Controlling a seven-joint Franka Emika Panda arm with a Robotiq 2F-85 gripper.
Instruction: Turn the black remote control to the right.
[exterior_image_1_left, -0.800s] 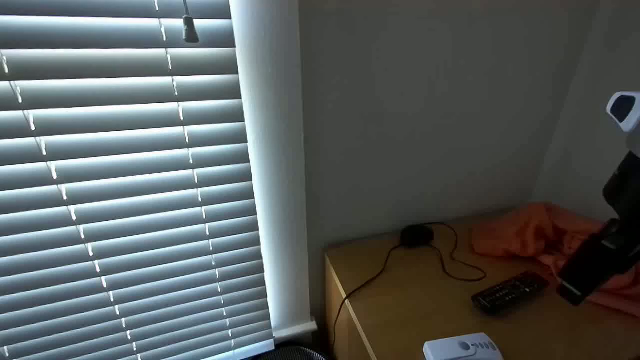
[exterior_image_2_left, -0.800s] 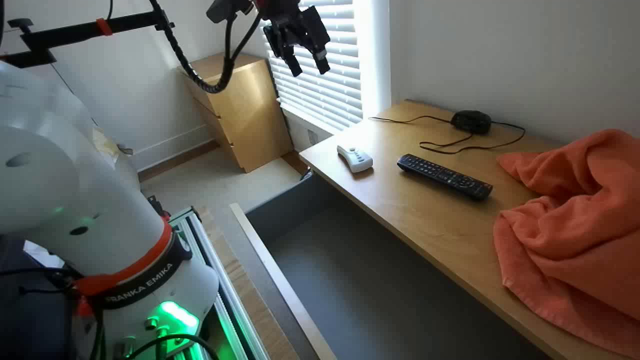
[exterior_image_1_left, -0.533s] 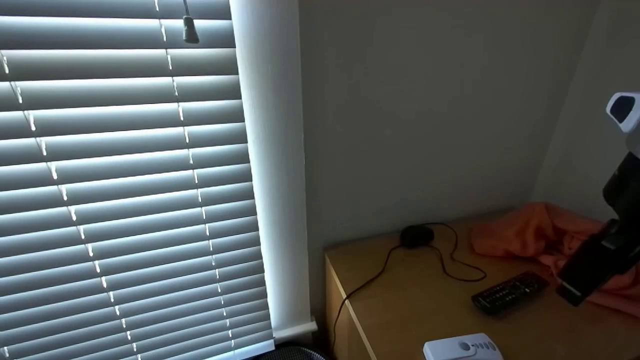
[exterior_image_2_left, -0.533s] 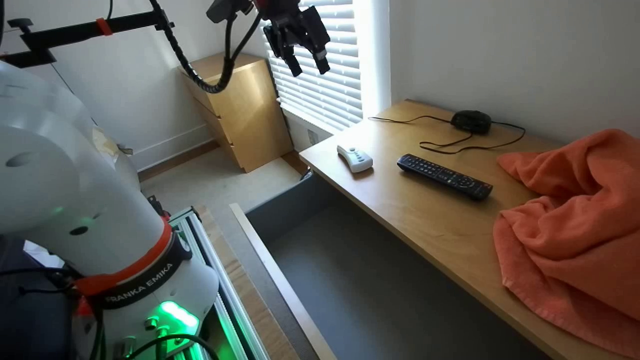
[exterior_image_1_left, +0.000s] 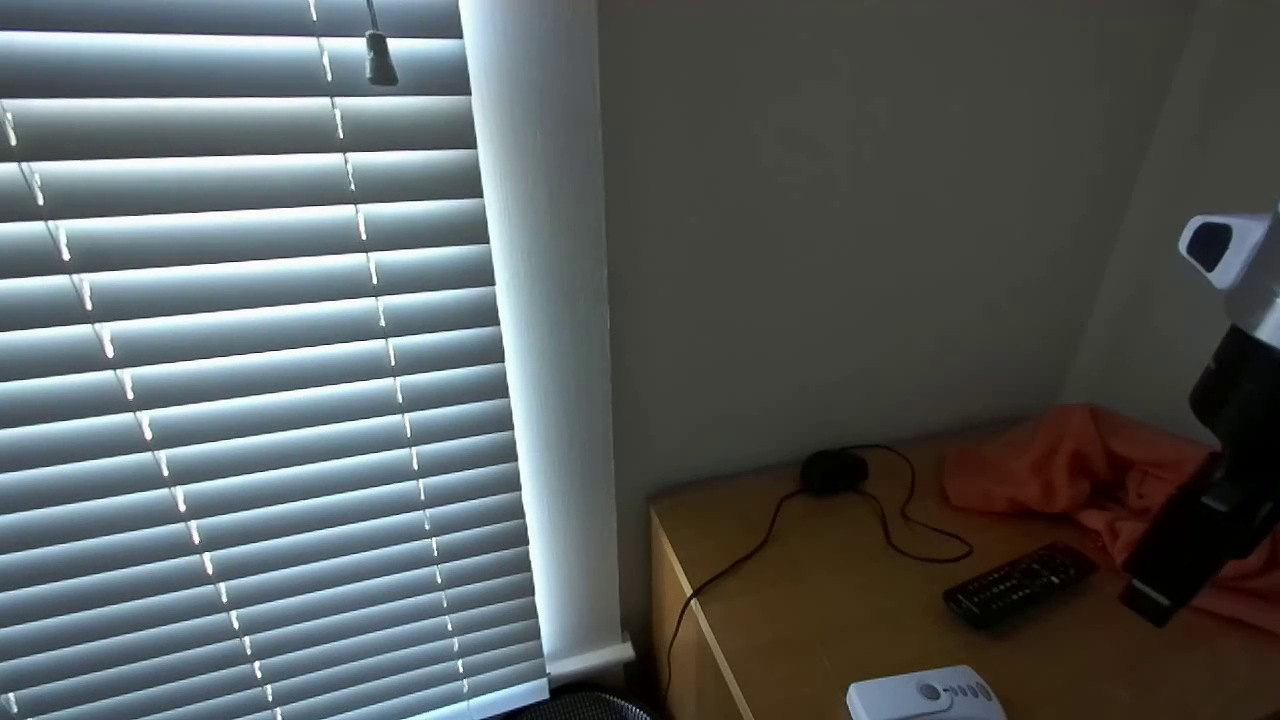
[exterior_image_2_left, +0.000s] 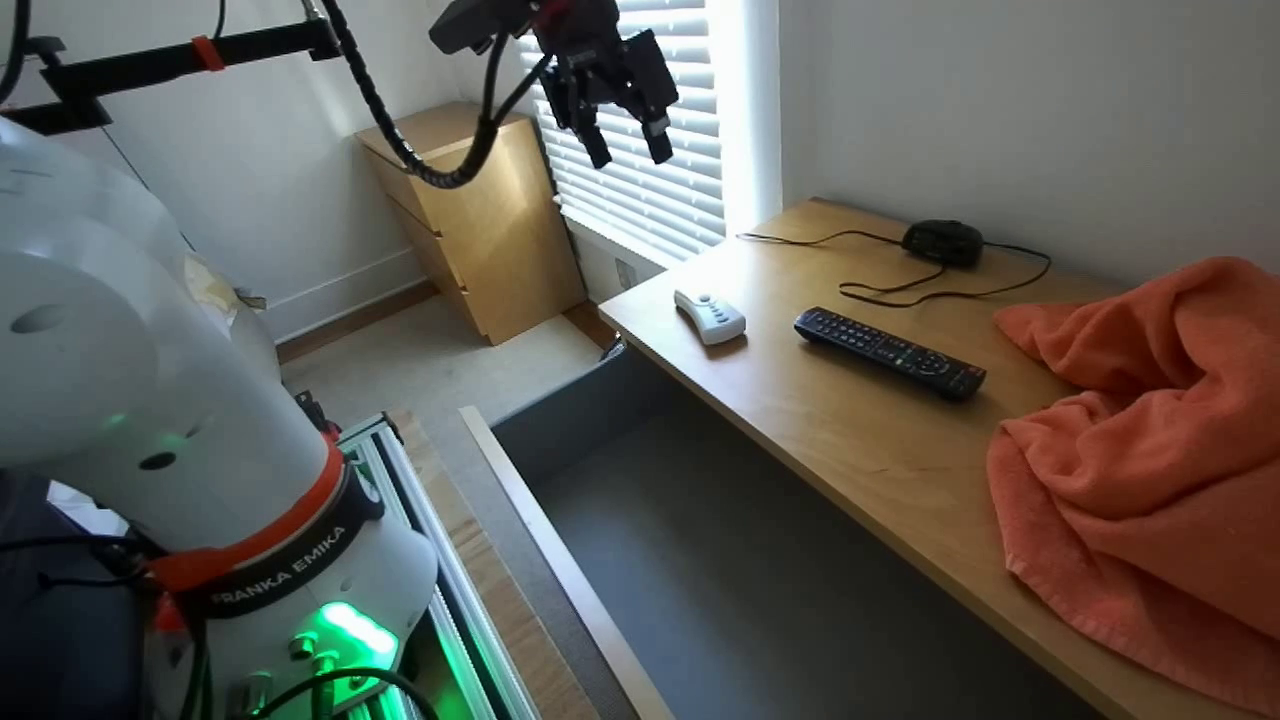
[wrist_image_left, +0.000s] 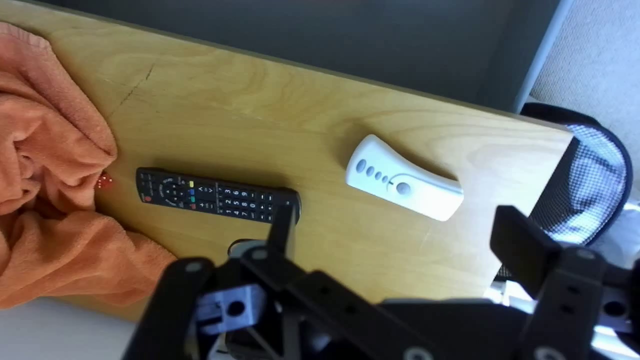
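As the white robot arm (exterior_image_2_left: 200, 400) shifts its far end slightly downward, everything on the wooden bench (exterior_image_2_left: 840, 430) lies just where it lay a moment ago. A rumpled orange cloth (exterior_image_2_left: 1160, 450) is heaped over part of the bench. Next in size, the claw (exterior_image_2_left: 630, 157) hangs in mid-air, its two fingers (exterior_image_2_left: 658, 146) spread wide with nothing between them; in both exterior views it sits a touch lower than before. The black remote control (wrist_image_left: 220, 196) lies flat, buttons up, roughly in line with the bench's long edge, between the cloth and a shorter white remote (wrist_image_left: 405, 177), apart from both. In the wrist view one finger overlaps its end, but the claw is well above, not touching. For the task, this small drop looks like an approach starting; the turn itself seems not yet begun.
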